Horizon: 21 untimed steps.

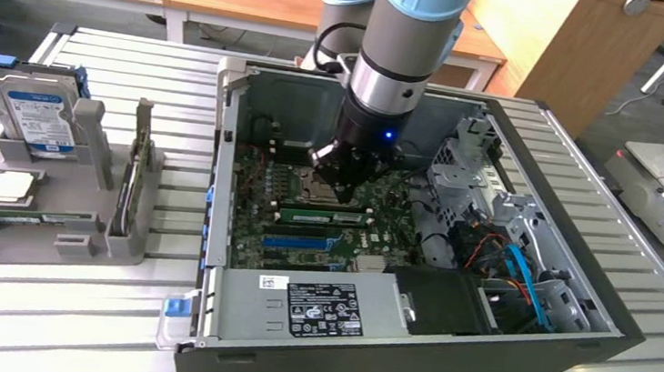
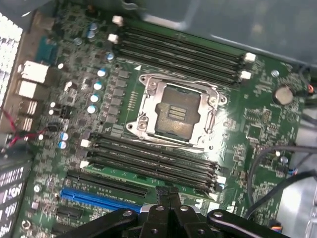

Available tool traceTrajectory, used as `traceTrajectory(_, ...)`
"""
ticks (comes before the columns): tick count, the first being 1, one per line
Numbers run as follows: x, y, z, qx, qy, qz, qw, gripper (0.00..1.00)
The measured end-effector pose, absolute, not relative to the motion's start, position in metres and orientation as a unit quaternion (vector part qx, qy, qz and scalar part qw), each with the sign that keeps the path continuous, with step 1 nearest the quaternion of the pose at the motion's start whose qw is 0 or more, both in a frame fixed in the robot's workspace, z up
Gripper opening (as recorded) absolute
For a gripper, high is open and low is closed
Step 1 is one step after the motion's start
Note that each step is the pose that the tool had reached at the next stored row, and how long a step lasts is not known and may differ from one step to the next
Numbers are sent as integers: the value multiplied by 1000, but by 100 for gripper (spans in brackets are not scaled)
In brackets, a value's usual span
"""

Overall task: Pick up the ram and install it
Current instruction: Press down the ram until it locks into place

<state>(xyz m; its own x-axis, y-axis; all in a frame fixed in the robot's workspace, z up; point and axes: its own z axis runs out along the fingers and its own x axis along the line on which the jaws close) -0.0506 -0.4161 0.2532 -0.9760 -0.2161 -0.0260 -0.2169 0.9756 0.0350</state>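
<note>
Matt green motherboard [image 2: 257, 124]; shiny metal socket frame [image 2: 148, 96]; grey holder [image 1: 46, 241], probably plastic.

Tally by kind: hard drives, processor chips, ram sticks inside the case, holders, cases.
Boxy silver hard drive with blue-white label: 1
Square silver processor chip: 1
Long green ram stick in a motherboard slot: 1
Grey plastic parts holder: 1
Open black computer case: 1
Total: 5

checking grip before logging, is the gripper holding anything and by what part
Nothing seems held. The gripper is shut with its tips by the ram, which sits slotted in the board; contact cannot be told.
</note>
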Motion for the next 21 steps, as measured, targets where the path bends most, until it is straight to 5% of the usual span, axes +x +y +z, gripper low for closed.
traceTrajectory(21,-50,-416,254,-77,997,21,-9,11)
